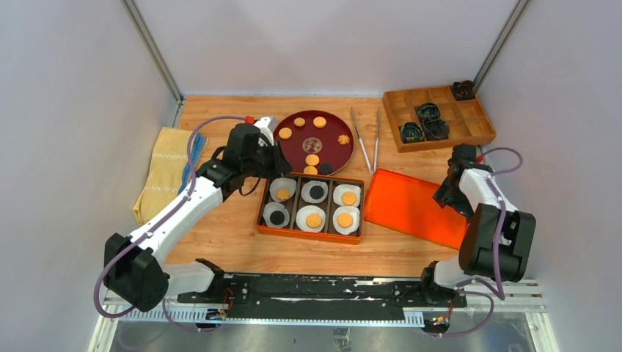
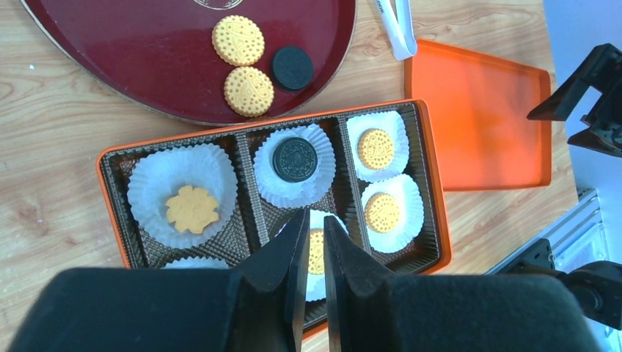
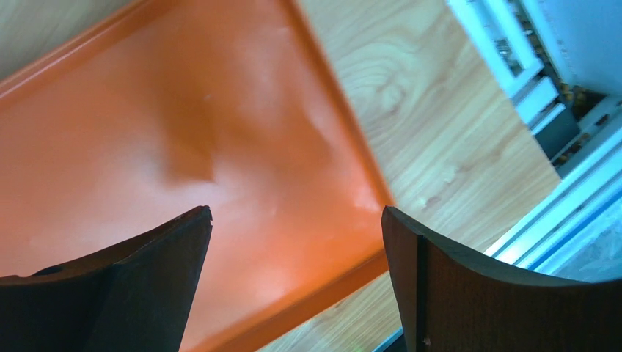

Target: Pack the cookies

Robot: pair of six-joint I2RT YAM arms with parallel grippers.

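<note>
The cookies lie partly on a dark red round plate (image 1: 331, 150), where several tan ones, a black one (image 1: 325, 169) and a knobbly one (image 1: 343, 138) show. An orange three-cell box (image 1: 308, 233) holds white paper cups, each with one cookie. In the left wrist view the plate (image 2: 147, 66) carries two tan cookies (image 2: 238, 40) and a black one (image 2: 292, 67). My left gripper (image 1: 279, 160) hovers over the box's back edge. Its jaws (image 2: 314, 214) are almost together and empty, and a tan cookie (image 2: 317, 249) in a cup shows through the slit. My right gripper (image 1: 445, 196) is open and empty (image 3: 297, 213).
An orange lid (image 1: 414, 205) lies right of the box, under my right gripper (image 3: 183, 125). White tongs (image 1: 364, 136) lie behind it. A wooden divided tray (image 1: 475, 130) with black cups stands at the back right. A yellow cloth (image 1: 167, 169) lies at the left.
</note>
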